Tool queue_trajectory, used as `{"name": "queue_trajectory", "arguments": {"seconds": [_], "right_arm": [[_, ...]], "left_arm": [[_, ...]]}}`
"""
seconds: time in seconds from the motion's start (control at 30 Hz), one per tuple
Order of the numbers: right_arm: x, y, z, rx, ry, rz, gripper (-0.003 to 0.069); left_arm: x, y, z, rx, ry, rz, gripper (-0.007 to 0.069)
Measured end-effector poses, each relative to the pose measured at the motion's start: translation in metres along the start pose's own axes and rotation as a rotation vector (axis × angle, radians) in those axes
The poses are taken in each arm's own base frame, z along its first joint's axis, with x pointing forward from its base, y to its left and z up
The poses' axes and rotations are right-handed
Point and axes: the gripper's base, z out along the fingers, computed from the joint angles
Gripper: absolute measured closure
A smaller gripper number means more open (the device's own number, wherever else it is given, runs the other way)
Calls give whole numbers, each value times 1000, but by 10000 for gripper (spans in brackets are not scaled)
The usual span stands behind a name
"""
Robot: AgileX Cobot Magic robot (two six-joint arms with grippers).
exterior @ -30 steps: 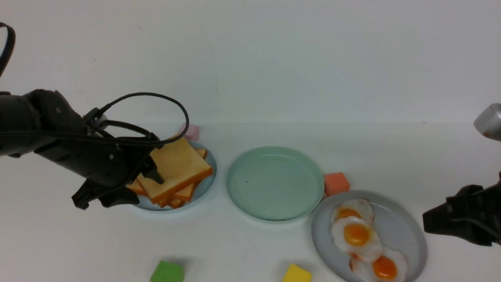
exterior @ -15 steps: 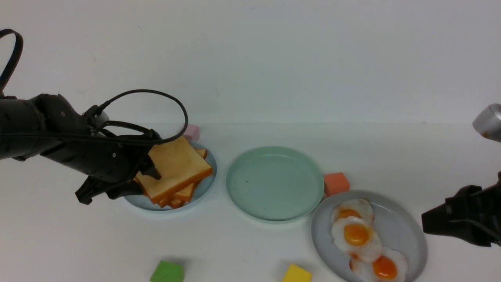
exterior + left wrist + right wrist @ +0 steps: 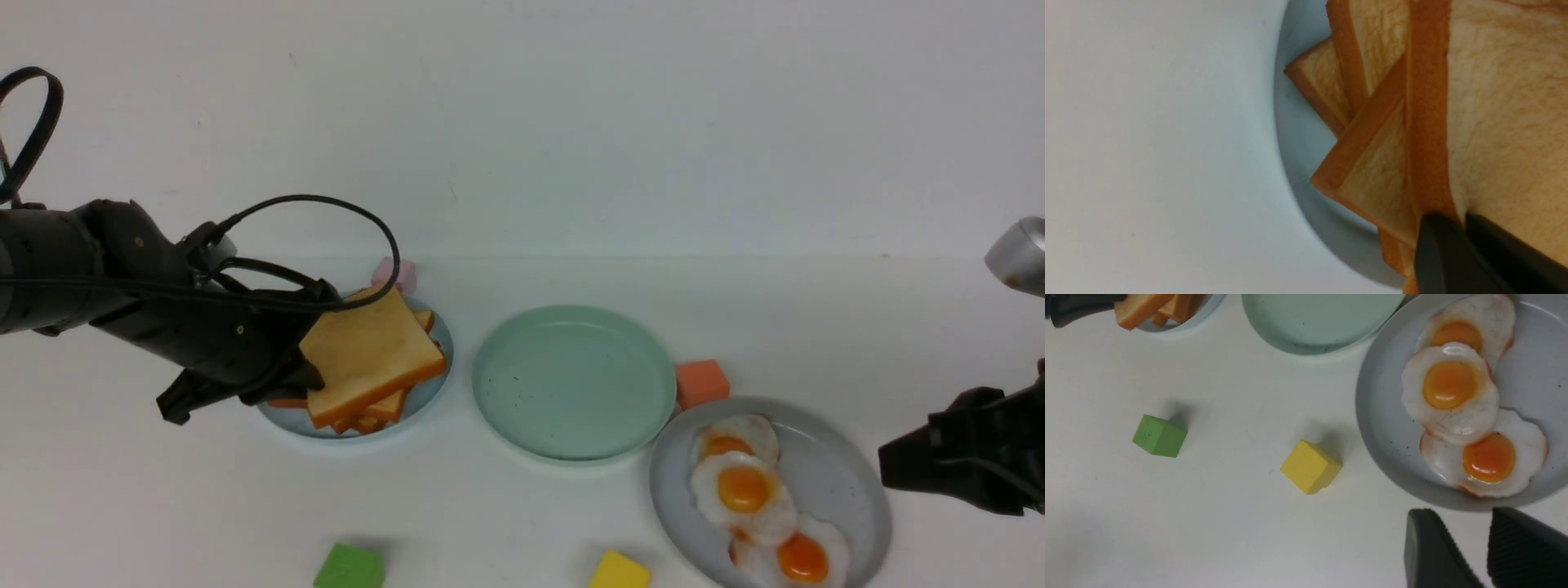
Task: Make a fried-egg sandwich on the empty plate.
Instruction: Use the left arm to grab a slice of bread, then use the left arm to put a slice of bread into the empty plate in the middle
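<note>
Top toast slice (image 3: 371, 355): tilted above the stack on the pale blue plate (image 3: 422, 397), one edge clenched in the left pincer (image 3: 310, 374). Mint-green plate (image 3: 571, 384): mid-desk (image 3: 506, 523), empty. Three fried eggs (image 3: 744, 488): overlapping on the grey plate (image 3: 849, 482). Right pincer (image 3: 1466, 526): released, grasping nothing, beside the grey plate.

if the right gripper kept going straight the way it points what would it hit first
Probably the near rim of the grey plate, just ahead of the right gripper; the closest fried egg lies right behind. Height is unclear, so it might clear the rim.
</note>
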Motion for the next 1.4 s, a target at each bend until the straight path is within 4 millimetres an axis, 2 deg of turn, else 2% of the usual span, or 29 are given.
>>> {"name": "queue_trajectory", "arguments": {"seconds": [0.2, 0.4, 0.5, 0.67, 0.73, 0.77, 0.83, 0.97, 1.0, 1.03, 1.23, 1.4], "right_arm": [[0, 0, 0, 0, -1, 0, 418], [0, 0, 0, -1, -1, 0, 418], [-1, 2, 0, -22, -4, 20, 418], [-1, 5, 0, -49, -9, 44, 418], [-1, 5, 0, -53, -9, 47, 418], [-1, 5, 0, -52, -11, 48, 418], [-2, 5, 0, -52, -14, 48, 418], [-2, 4, 0, -47, -21, 44, 418], [-2, 4, 0, -46, -20, 44, 418], [-2, 4, 0, -43, -20, 41, 418], [-2, 2, 0, -23, -17, 23, 418], [-4, 2, 0, -17, -37, 20, 418]], "left_arm": [[1, -3, -10, 6, 6, 104, 605], [0, -14, -39, 67, -37, 273, 605], [5, -24, -51, 165, -14, 374, 605], [20, -44, -53, 325, 33, 468, 605], [29, -57, -52, 387, 36, 501, 605], [36, -70, -47, 421, 45, 535, 605], [43, -82, -39, 438, 61, 557, 606], [50, -108, -5, 447, 116, 554, 607], [50, -109, -3, 447, 120, 548, 607], [50, -114, 10, 439, 136, 534, 607], [46, -112, 59, 358, 179, 475, 607], [51, -102, 84, 314, 212, 447, 579]]}}
